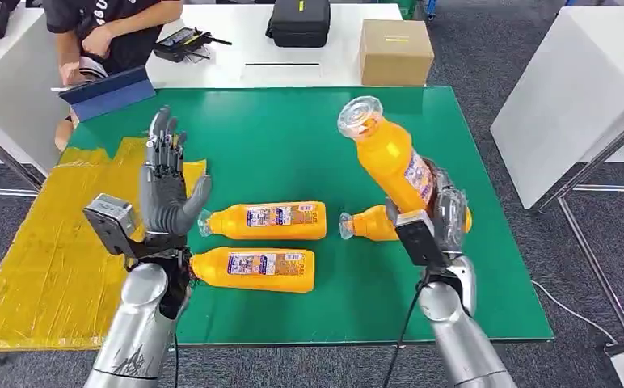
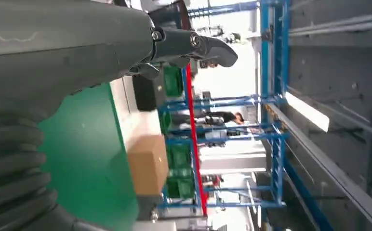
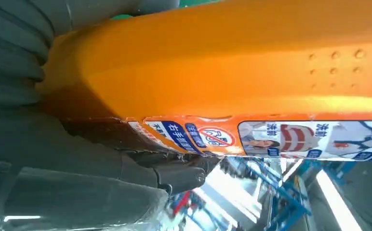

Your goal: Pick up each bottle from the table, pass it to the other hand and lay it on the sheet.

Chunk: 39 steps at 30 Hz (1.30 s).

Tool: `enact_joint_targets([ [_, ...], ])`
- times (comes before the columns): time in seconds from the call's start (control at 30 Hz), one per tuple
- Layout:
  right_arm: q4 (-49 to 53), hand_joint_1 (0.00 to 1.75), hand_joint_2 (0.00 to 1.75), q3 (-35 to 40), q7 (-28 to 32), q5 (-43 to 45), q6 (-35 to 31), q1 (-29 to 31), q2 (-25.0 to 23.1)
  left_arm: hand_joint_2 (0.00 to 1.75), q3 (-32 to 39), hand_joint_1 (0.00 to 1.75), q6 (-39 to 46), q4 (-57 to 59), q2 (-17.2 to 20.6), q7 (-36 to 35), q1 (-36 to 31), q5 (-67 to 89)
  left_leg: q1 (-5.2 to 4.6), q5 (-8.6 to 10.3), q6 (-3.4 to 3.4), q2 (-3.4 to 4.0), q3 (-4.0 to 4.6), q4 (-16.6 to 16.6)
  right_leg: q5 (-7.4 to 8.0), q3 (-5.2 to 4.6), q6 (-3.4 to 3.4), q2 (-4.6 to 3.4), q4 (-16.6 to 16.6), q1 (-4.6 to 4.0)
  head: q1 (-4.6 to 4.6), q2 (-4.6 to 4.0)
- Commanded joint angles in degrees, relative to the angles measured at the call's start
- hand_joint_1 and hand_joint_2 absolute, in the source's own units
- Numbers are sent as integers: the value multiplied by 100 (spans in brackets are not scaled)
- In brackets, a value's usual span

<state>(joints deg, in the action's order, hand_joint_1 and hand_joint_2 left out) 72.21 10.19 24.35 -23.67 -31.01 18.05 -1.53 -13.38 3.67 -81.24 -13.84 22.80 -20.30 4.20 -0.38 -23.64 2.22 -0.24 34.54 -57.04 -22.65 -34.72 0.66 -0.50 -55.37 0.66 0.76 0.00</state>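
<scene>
Bottle (image 1: pixel 388 158) of orange liquid, clear cap, blue-and-white label, gripped near its base by right hand (image 1: pixel 446 212), raised above green worktop (image 1: pixel 309 137), neck tilted up and leftward. Three like bottles lie flat on the worktop. Left hand (image 1: pixel 166 187) empty, fingers spread, upright near yellow sheet (image 1: pixel 46 242).

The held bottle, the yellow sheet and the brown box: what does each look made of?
Held bottle in the right hand: likely glossy orange plastic, with a clear cap and printed label. Yellow sheet: thin crinkled plastic film or foil, wrinkled and shiny. Brown box: matte cardboard, probably; taped seam on top.
</scene>
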Motion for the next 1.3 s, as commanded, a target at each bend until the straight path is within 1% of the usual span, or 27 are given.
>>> enact_joint_targets([
  [0.03, -1996, 175, 175, 904, 882, 1091, 547, 1389, -836, 175, -855, 0, 72, 427, 393, 10, -551, -136, 2, -17, -20, 37, -25, -5, -7, 12, -9, -32, -8, -1, 0, 0],
  [0.07, -2120, 175, 175, 944, 911, 1195, 639, 1502, -900, 175, -891, 0, 78, 442, 417, -3, -611, -178, 3, -10, -14, 30, -10, -2, -1, 1, -6, -28, -7, -1, 0, 0],
  [0.1, -2329, 175, 175, 1021, 972, 1264, 743, 1643, -972, 175, -933, 0, 90, 484, 439, -12, -657, -213, 6, -20, -22, 42, -29, -5, -8, 17, -10, -38, -9, -4, 0, 0],
  [0.13, -2486, 175, 175, 1059, 1063, 1340, 796, 1730, -1067, 175, -962, 0, 99, 501, 455, -11, -682, -235, 4, -11, -16, 35, -18, -2, -3, 5, -7, -33, -8, -1, -2, 0],
  [0.17, -2569, 175, 175, 1115, 1113, 1356, 855, 1790, -1114, 175, -984, 0, 101, 500, 468, -11, -690, -242, 5, -16, -21, 38, -27, -5, -7, 12, -9, -34, -11, -3, -2, 0],
  [0.2, -2586, 175, 175, 1128, 1120, 1354, 823, 1800, -1166, 175, -989, 0, 104, 497, 471, -10, -686, -245, 5, -6, -18, 23, -15, 0, -3, 3, -7, -21, -6, -3, 0, 0],
  [0.27, -2586, 175, 175, 1128, 1120, 1354, 823, 1800, -1166, 175, -989, 0, 104, 497, 471, -10, -686, -245, 7, -8, -24, 28, -26, 2, -6, 12, -7, -25, -4, -5, 2, 0],
  [0.3, -2586, 175, 175, 1128, 1120, 1354, 823, 1800, -1166, 175, -989, 0, 104, 497, 471, -10, -686, -245, 9, -3, -20, 19, -14, 2, -3, 5, -5, -17, -2, -10, 0, 0],
  [0.33, -2686, 175, 175, 1131, 1257, 1480, 927, 1867, -1209, 175, -1024, 0, 100, 483, 497, -10, -694, -247, 8, -8, -25, 18, -26, 2, -10, 17, -7, -14, -4, -8, 0, 0],
  [0.4, -2830, 175, 175, 1181, 1338, 1591, 1073, 2009, -1307, 175, -1029, 0, 105, 443, 509, -29, -705, -239, 9, -7, -27, 11, -24, 0, -11, 17, -6, -8, -4, -10, 0, 0],
  [0.5, -3166, 175, 175, 1327, 1422, 1626, 1160, 2213, -1475, 175, -987, 0, 131, 417, 551, -231, -725, -117, 5, -6, -25, 20, -13, -2, -8, 7, -5, -19, -10, -10, 2, 0],
  [0.53, -3186, 175, 175, 1337, 1424, 1626, 1124, 2228, -1531, 175, -962, 0, 128, 414, 572, -238, -731, -116, 6, -15, -30, 32, -27, -5, -14, 18, -7, -28, -13, -11, 0, 0],
  [0.57, -3186, 175, 175, 1337, 1424, 1626, 1124, 2228, -1531, 175, -962, 0, 128, 414, 572, -238, -731, -116, 5, -7, -25, 23, -14, -2, -8, 9, -5, -22, -10, -10, 2, 0],
  [0.6, -3289, 175, 175, 1366, 1442, 1636, 1136, 2276, -1563, 175, -941, 0, 94, 418, 579, -283, -734, -116, 6, -12, -30, 23, -26, -2, -13, 20, -7, -21, -11, -11, 2, 0],
  [0.67, -3434, 175, 175, 1444, 1529, 1666, 1169, 2360, -1619, 175, -915, 0, -55, 463, 613, -459, -771, -101, 2, 3, -22, 5, -5, 2, -5, 3, -5, -5, -6, -10, 2, 0],
  [0.7, -3485, 175, 175, 1497, 1543, 1660, 1178, 2388, -1658, 175, -923, 0, -141, 528, 652, -564, -815, -64, 3, -7, -29, 8, -21, -1, -14, 18, -8, -5, -10, -12, 2, 0],
  [0.73, -3559, 175, 175, 1555, 1565, 1667, 1171, 2434, -1685, 175, -909, 0, -284, 618, 669, -657, -859, -60, 2, -1, -25, 3, -10, 0, -8, 8, -5, -5, -8, -11, 2, 0],
  [0.77, -3613, 175, 175, 1585, 1565, 1681, 1152, 2473, -1707, 175, -897, 0, -380, 690, 677, -701, -897, -58, 3, -8, -31, 14, -22, -2, -11, 17, -8, -14, -10, -13, 2, 0],
  [0.8, -3621, 175, 175, 1596, 1565, 1683, 1160, 2479, -1712, 175, -893, 0, -389, 702, 681, -705, -901, -53, 3, -3, -26, 14, -10, -1, -6, 7, -6, -14, -8, -12, 2, 0],
  [0.83, -3673, 175, 175, 1637, 1565, 1707, 1154, 2533, -1725, 175, -906, 0, -475, 805, 688, -726, -964, -10, 4, -9, -31, 16, -24, -3, -12, 21, -8, -14, -9, -13, 2, 0],
  [0.9, -3677, 175, 175, 1657, 1565, 1718, 1165, 2560, -1728, 175, -922, 0, -522, 845, 684, -723, -995, -14, 3, 1, -24, 5, -6, 0, -6, 6, -5, -4, -6, -12, 2, 0],
  [0.97, -3655, 175, 175, 1696, 1529, 1715, 1160, 2575, -1736, 175, -942, 0, -563, 900, 674, -714, -1048, -37, 2, 1, -24, -2, -6, 0, -8, 8, -5, 3, -7, -11, 2, 0],
  [1.0, -3649, 175, 175, 1700, 1522, 1714, 1153, 2576, -1742, 175, -947, 0, -562, 902, 665, -715, -1060, -35, 3, -7, -31, 7, -20, -3, -14, 19, -7, -4, -10, -13, 2, 0],
  [1.03, -3649, 175, 175, 1700, 1522, 1714, 1153, 2576, -1742, 175, -947, 0, -562, 902, 665, -715, -1060, -35, 2, -1, -25, 1, -9, -1, -10, 10, -5, 0, -8, -12, 2, 0],
  [1.07, -3649, 175, 175, 1700, 1522, 1714, 1153, 2576, -1742, 175, -947, 0, -562, 902, 665, -715, -1060, -35, 3, -8, -30, 2, -22, -3, -16, 23, -6, 1, -9, -13, 2, 0],
  [1.27, -3646, 175, 175, 1913, 1383, 1587, 1116, 2565, -1746, 175, -1011, 0, -650, 1078, 596, -728, -1195, -138, 3, -1, -24, -3, -7, -3, -10, 10, -4, 4, -8, -13, 2, 0],
  [1.3, -3660, 175, 175, 1936, 1370, 1582, 1135, 2568, -1752, 175, -1012, 0, -660, 1099, 585, -725, -1212, -155, 4, -9, -31, -2, -23, -6, -18, 26, -6, 6, -11, -14, 2, 0],
])
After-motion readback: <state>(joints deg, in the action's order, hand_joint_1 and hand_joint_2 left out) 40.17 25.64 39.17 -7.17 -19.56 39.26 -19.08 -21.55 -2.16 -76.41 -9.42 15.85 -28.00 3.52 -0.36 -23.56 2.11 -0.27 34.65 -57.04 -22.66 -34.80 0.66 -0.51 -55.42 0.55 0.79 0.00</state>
